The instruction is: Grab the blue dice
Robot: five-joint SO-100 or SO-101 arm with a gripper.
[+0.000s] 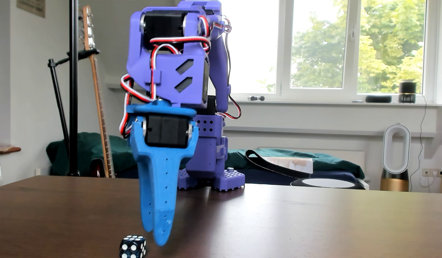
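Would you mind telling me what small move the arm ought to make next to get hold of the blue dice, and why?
Probably open the jaws and shift a little left in this view. The gripper points down with its fingers together, just right of the blue dice, which sits free on the table, not between the fingers.

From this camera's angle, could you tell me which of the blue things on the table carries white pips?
The blue dice, the small dark navy cube at the bottom edge; the bright blue gripper beside it is plain plastic with no pips.

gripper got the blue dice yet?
No: the blue dice sits free on the table, just left of the gripper tips in the other view.
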